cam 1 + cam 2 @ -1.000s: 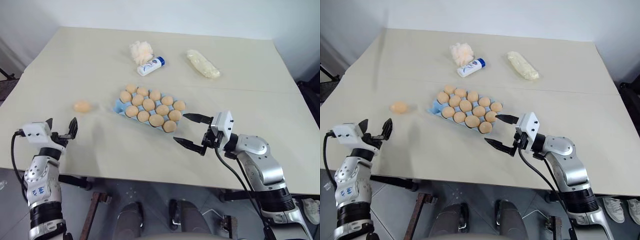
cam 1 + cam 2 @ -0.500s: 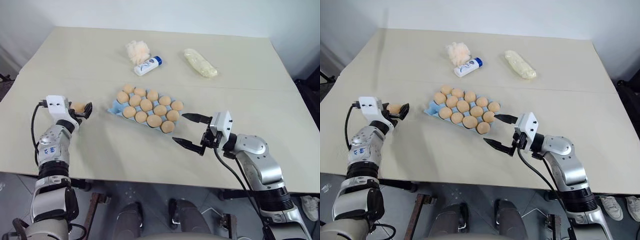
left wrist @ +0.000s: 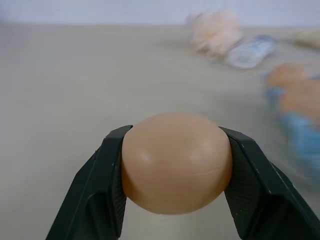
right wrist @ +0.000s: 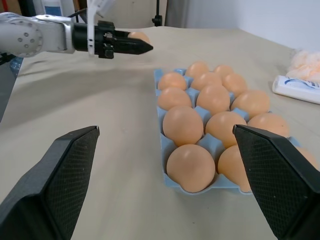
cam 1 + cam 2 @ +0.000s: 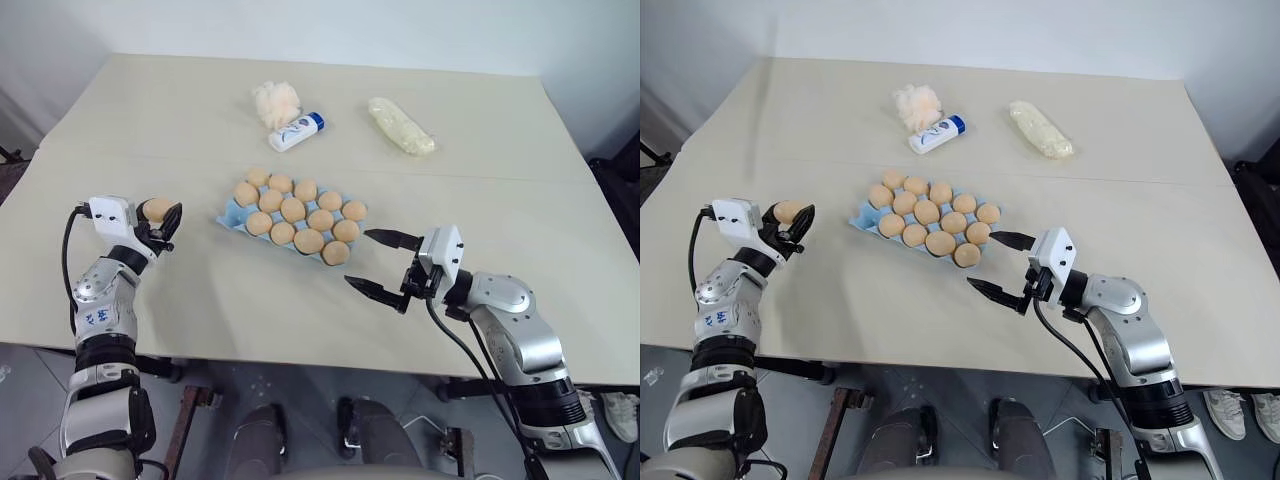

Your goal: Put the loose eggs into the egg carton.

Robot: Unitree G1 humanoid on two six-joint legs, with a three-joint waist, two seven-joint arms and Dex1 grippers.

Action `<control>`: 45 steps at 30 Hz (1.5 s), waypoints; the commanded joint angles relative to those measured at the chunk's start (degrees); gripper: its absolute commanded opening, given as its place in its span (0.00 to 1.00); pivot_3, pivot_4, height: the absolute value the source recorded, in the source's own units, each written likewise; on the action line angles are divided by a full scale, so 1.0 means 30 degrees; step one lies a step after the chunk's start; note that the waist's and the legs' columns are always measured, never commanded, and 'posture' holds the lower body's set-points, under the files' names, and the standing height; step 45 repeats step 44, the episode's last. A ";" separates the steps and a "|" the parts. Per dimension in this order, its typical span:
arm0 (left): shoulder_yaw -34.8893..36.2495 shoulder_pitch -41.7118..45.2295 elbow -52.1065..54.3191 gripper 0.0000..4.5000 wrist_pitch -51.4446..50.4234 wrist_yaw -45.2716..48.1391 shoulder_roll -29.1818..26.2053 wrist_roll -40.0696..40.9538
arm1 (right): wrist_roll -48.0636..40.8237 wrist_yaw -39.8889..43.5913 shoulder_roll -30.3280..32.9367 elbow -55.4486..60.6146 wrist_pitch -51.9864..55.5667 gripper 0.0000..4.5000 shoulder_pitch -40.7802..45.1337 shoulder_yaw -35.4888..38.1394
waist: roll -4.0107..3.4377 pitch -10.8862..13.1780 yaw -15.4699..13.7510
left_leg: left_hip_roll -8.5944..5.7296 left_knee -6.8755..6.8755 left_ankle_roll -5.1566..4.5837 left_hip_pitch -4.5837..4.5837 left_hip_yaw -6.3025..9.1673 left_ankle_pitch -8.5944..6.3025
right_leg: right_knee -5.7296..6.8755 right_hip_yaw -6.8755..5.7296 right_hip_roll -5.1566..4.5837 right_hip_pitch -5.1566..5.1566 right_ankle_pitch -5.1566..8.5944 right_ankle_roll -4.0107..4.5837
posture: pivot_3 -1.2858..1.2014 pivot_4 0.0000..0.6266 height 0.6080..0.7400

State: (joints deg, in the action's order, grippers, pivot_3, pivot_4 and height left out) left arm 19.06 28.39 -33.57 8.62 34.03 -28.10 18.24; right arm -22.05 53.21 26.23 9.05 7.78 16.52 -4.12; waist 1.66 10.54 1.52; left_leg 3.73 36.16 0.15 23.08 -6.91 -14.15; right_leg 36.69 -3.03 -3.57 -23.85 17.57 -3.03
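One loose egg (image 3: 175, 160), pale orange-tan, sits between the black fingers of my left gripper (image 5: 160, 214), which is shut on it a little above the table, left of the egg carton. The light blue egg carton (image 5: 228, 211) lies mid-table with several eggs (image 5: 293, 209) in its cups; bare blue shows at its near-left corner. My right gripper (image 5: 360, 257) hovers open just right of the carton's near end, fingers spread wide and pointing at it, holding nothing. In the right wrist view the left gripper (image 4: 134, 45) with its egg shows beyond the carton (image 4: 161, 101).
At the back of the table lie a white-and-blue bottle (image 5: 297, 131), a fluffy pale tuft (image 5: 273, 102) beside it, and a pale lumpy bag (image 5: 403, 127) to the right. A seam (image 5: 500, 179) crosses the tabletop behind the carton.
My left gripper travelled from near the table's front edge to the egg and shut on it. The right gripper kept still. The head view shifted a little.
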 commanded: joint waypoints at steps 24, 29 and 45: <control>-0.1024 0.0272 0.3785 1.00 -0.2264 0.1454 -0.0411 0.0382 | -0.0287 -0.0688 0.0002 0.1681 0.0248 1.00 -0.0838 0.0232 | 0.0000 0.0000 0.0044 | 0.0004 0.0032 -0.0010 -0.0015 0.0000 0.0028 | 0.0061 0.0008 0.0016 0.0003 0.0003 0.0006 | 0.52 0.24 1.00; -0.0853 -0.3335 0.6803 1.00 -0.3629 0.4897 -0.3135 0.1137 | -0.0441 -0.0320 0.0450 0.1488 0.0356 1.00 -0.0833 0.0565 | -0.0002 0.0001 0.0093 | 0.0000 0.0006 -0.0007 -0.0031 -0.0011 0.0028 | 0.0049 0.0029 0.0001 0.0005 0.0006 0.0012 | 0.52 0.24 1.00; 0.0804 -0.8029 0.9154 1.00 -0.1851 0.6537 -0.5672 0.1006 | -0.0596 0.0305 0.2818 0.1299 -0.0036 1.00 -0.3010 0.2834 | -0.0028 0.0014 0.0037 | -0.0001 -0.0118 0.0111 -0.0012 0.0038 -0.0046 | -0.0068 -0.0006 -0.0097 -0.0027 0.0063 0.0113 | 0.52 0.24 1.00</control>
